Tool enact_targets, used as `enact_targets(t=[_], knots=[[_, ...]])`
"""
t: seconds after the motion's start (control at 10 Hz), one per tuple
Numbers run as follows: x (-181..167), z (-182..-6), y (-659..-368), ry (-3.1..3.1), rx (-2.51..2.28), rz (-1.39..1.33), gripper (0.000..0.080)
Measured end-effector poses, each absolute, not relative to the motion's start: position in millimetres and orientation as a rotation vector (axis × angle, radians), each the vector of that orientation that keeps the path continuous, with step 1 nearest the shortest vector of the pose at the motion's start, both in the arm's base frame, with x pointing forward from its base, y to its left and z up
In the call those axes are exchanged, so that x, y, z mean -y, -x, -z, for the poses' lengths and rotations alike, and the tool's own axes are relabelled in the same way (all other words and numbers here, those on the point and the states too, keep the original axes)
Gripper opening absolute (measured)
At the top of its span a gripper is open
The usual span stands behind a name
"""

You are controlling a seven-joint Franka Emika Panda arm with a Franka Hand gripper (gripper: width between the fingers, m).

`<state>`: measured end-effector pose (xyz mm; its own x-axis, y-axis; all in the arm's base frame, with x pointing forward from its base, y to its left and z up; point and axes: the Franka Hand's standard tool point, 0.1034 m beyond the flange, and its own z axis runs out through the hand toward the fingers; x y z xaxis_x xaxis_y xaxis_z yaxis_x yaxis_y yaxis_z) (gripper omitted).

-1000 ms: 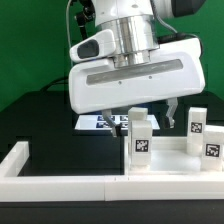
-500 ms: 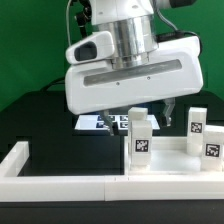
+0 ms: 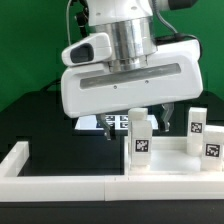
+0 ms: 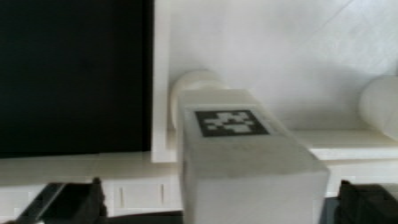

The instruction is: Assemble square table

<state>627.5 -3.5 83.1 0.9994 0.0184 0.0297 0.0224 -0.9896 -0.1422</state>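
Observation:
The square table top [image 3: 170, 161] lies on the black surface at the exterior view's right, with three tagged white legs standing upright on it. My gripper [image 3: 142, 124] hangs over the nearest leg [image 3: 140, 138], its fingers [image 3: 112, 131] spread to either side. In the wrist view the same leg [image 4: 237, 140] runs between my dark fingertips [image 4: 71, 200] with a gap on each side, so the gripper [image 4: 222, 206] is open around it without gripping. The table top [image 4: 169, 60] shows white behind the leg. Two other legs [image 3: 196, 122] [image 3: 212, 148] stand at the far right.
Long white wall bars [image 3: 60, 184] edge the front of the black surface, with a raised end piece [image 3: 14, 158] at the exterior view's left. The marker board [image 3: 98, 123] lies behind the gripper. A rounded white part [image 4: 381, 105] shows at the wrist view's edge.
The gripper has shifted a little toward the exterior view's left and slightly lower over the nearest leg. The legs and table top have not moved.

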Motion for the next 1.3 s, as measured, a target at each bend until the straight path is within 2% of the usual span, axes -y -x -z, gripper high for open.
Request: enact_targets(t=[0.1,0.3,0.4,0.5,1.0,1.3], knots=[[3.6,-83.0,-627.3,2.997,0.021,0.040,0.0648],[3.1,-83.0,-627.3,2.995,-0.024,0.037,0.0368],[2.6,-83.0,-627.3,2.992,-0.101,0.031,0.0368],[2.2,-83.0,-627.3,2.986,-0.199,0.024,0.0291],[3.5,-81.6,-630.9,2.895,-0.780,0.029,0.0291],[3.6,-80.3,-629.3,2.616,-1.504,-0.009,0.0291]])
